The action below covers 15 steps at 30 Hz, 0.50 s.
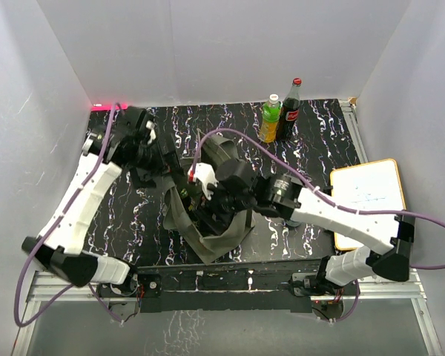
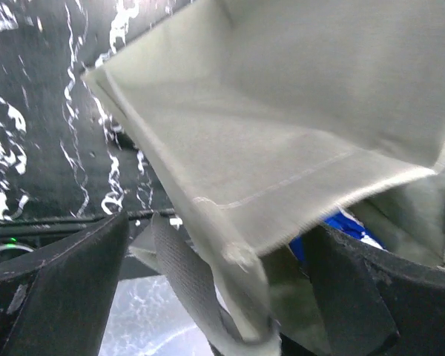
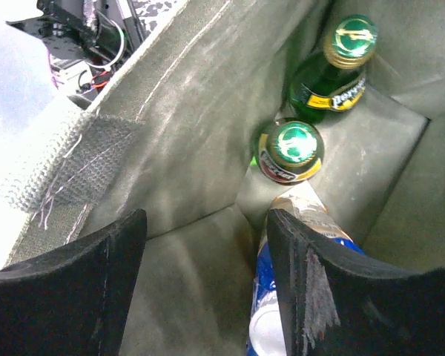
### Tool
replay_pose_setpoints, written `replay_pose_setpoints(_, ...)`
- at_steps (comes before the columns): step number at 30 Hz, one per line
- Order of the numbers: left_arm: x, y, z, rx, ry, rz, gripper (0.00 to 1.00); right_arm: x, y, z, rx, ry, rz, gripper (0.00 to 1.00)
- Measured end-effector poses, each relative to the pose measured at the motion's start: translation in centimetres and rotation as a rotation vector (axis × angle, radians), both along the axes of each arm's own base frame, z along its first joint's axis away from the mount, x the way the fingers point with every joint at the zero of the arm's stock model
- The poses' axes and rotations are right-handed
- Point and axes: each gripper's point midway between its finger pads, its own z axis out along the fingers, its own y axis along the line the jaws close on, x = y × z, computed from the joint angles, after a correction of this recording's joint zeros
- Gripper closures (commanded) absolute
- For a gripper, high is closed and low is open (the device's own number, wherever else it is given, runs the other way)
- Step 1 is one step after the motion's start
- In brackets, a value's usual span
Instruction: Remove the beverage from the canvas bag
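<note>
The canvas bag (image 1: 222, 237) sags olive-grey and creased at centre frame, with three bottles (image 3: 291, 152) inside. The left gripper (image 2: 208, 297) gapes wide around its edge. The right gripper (image 3: 206, 252) is partly spread and empty.

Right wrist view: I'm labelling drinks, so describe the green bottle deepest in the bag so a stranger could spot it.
Look into the canvas bag, beyond the right gripper, to its far corner. Two green-capped bottles sit there; it is the bottle farther from the gripper. Its label band is yellow, while its neighbour wears red and white.
</note>
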Motion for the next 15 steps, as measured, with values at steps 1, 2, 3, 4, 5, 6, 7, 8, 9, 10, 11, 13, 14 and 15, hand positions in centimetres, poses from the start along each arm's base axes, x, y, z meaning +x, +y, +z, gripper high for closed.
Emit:
replay_pose_setpoints(1,-1.1,0.1,-0.6,-0.018,0.022,0.01,0.04,-0.4,0.0,-0.1,0.012,-0.021,0.009,0.29)
replay_pose_setpoints(2,-2.1,0.2,-1.1,-0.036,0.039,0.02,0.04,-0.8,0.1,-0.1,0.025,-0.036,0.017,0.29)
replay_pose_setpoints(3,-3.0,0.2,-1.3,-0.059,0.048,0.027,0.05,-1.0,0.3,-0.1,0.038,-0.048,0.019,0.29)
replay_pose_setpoints(4,-3.7,0.1,-1.4,-0.084,0.048,0.03,0.07,-0.9,0.5,-0.1,0.049,-0.059,0.016,0.29)
replay_pose_setpoints(5,-4.3,0.1,-1.4,-0.103,0.047,0.029,0.11,-0.7,0.7,-0.1,0.059,-0.065,0.012,0.28)
replay_pose_setpoints(6,-4.6,0.0,-1.3,-0.119,0.044,0.024,0.15,-0.5,1.1,-0.2,0.071,-0.071,0.012,0.27)
replay_pose_setpoints(7,-4.8,-0.1,-1.2,-0.127,0.041,0.018,0.18,-0.3,1.4,-0.4,0.075,-0.076,0.009,0.26)
replay_pose_setpoints(8,-4.9,-0.1,-1.2,-0.129,0.04,0.005,0.21,-0.2,1.7,-0.7,0.075,-0.081,0.007,0.25)
replay_pose_setpoints(9,-4.9,-0.2,-1.3,-0.127,0.04,-0.004,0.25,-0.2,2.1,-1.1,0.073,-0.086,0.008,0.23)
replay_pose_setpoints(10,-4.9,-0.1,-1.7,-0.111,0.046,-0.028,0.28,-0.3,2.6,-1.5,0.071,-0.09,0.013,0.21)
replay_pose_setpoints(11,-4.9,-0.1,-1.9,-0.107,0.048,-0.032,0.3,-0.5,2.8,-1.8,0.067,-0.091,0.017,0.19)
replay_pose_setpoints(13,-5.1,0.2,-2.7,-0.082,0.059,-0.063,0.37,-0.6,3.1,-2.0,0.061,-0.103,0.012,0.12)
replay_pose_setpoints(14,-5.3,0.4,-3.2,-0.07,0.065,-0.077,0.39,-0.4,3.1,-2.0,0.06,-0.112,0.0,0.09)
replay_pose_setpoints(15,-5.5,0.5,-3.5,-0.062,0.065,-0.092,0.42,-0.1,3.0,-1.8,0.062,-0.123,-0.016,0.06)
